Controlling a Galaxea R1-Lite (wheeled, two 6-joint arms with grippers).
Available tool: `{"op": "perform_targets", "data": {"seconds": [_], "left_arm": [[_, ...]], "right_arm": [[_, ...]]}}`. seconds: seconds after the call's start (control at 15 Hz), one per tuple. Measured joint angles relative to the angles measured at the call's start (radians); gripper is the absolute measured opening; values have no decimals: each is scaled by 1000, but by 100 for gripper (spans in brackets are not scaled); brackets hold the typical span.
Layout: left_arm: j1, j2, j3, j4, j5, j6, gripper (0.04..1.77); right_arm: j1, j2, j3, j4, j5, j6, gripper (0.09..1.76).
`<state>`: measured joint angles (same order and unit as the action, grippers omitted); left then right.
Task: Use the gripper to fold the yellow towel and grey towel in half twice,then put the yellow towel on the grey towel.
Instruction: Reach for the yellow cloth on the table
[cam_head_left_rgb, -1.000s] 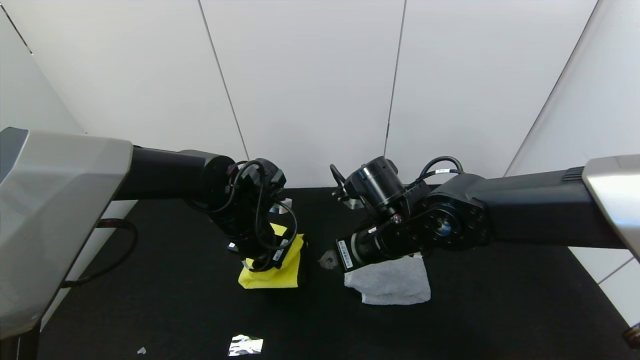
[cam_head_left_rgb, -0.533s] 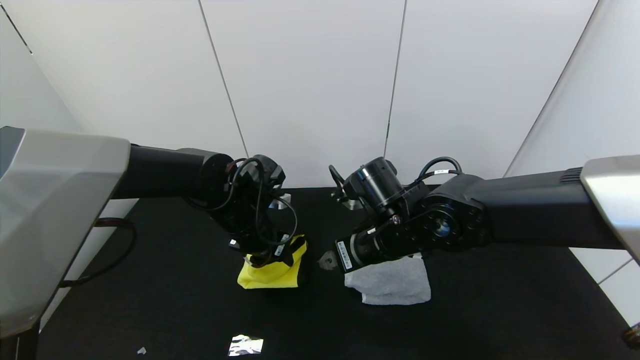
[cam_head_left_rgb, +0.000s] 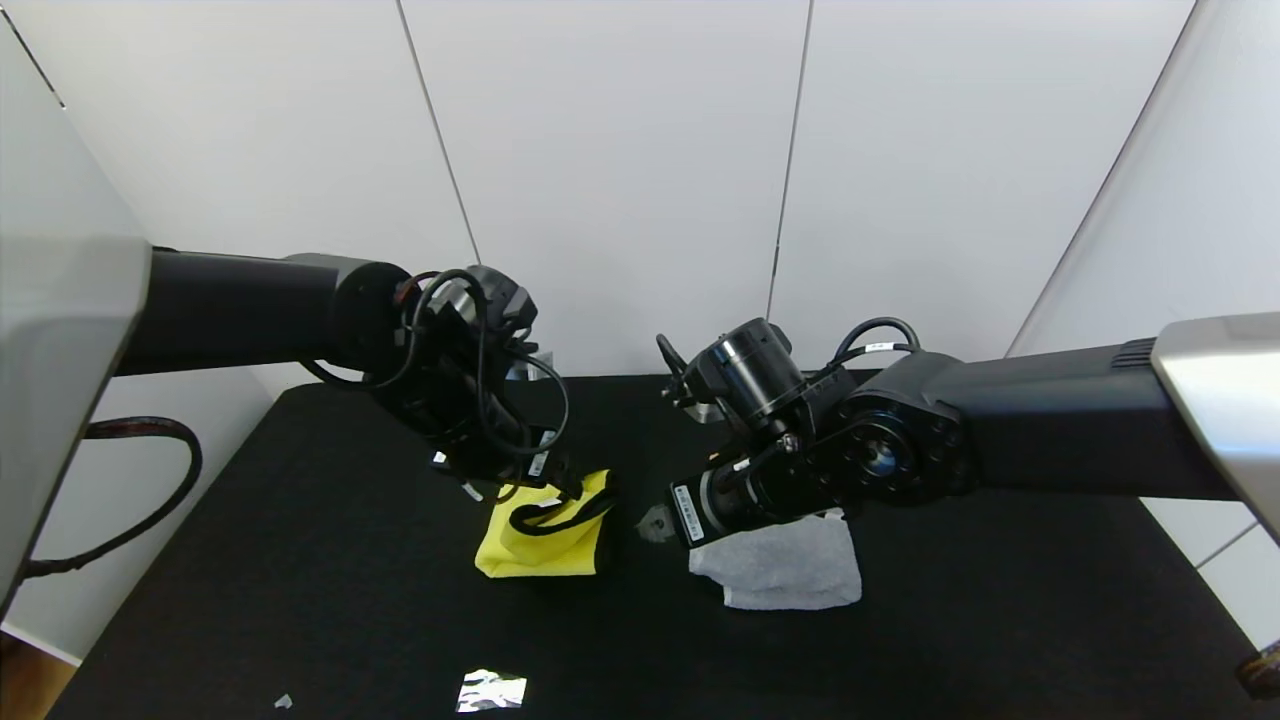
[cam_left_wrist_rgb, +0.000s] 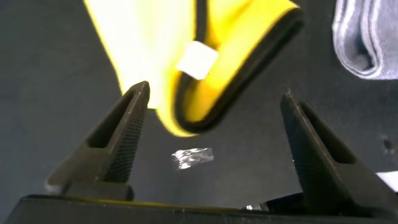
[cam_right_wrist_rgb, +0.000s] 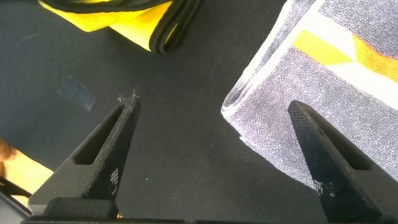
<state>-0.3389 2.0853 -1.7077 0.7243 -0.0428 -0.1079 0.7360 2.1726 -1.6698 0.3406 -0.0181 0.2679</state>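
Note:
The yellow towel lies folded on the black table, left of centre, its black trim and white tag facing up. My left gripper hangs just above it, open, with nothing between its fingers. The grey towel lies folded to the right, a short gap from the yellow one, with orange patches showing in the right wrist view. My right gripper hovers low beside the grey towel's left edge, open and holding nothing; one fingertip is over the towel, the other over bare table.
A crumpled foil scrap and a tiny white scrap lie near the front edge of the table. White wall panels close off the back and right side.
My left gripper has opened, let go of the yellow towel and risen a little. The towel has stayed folded on the table. The right arm has barely moved.

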Motion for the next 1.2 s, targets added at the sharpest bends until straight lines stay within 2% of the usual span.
{"op": "perform_targets", "data": {"seconds": [0.13, 0.4, 0.87, 0.93, 1.07, 1.2], "left_arm": [[17, -13, 9, 4, 6, 2, 156], [55, -40, 40, 7, 10, 16, 162], [108, -56, 51, -2, 27, 38, 168], [114, -54, 49, -1, 46, 39, 168], [119, -50, 47, 6, 127, 41, 169], [120, -42, 51, 12, 169, 81, 169]], "right_arm": [[0, 4, -2, -8, -1, 9, 171], [6, 18, -4, -95, 5, 107, 171], [25, 48, -5, -117, -8, 113, 171], [26, 49, -4, -118, -8, 112, 171], [26, 51, -4, -117, -7, 113, 171], [26, 52, -5, -117, -6, 113, 171]]}}
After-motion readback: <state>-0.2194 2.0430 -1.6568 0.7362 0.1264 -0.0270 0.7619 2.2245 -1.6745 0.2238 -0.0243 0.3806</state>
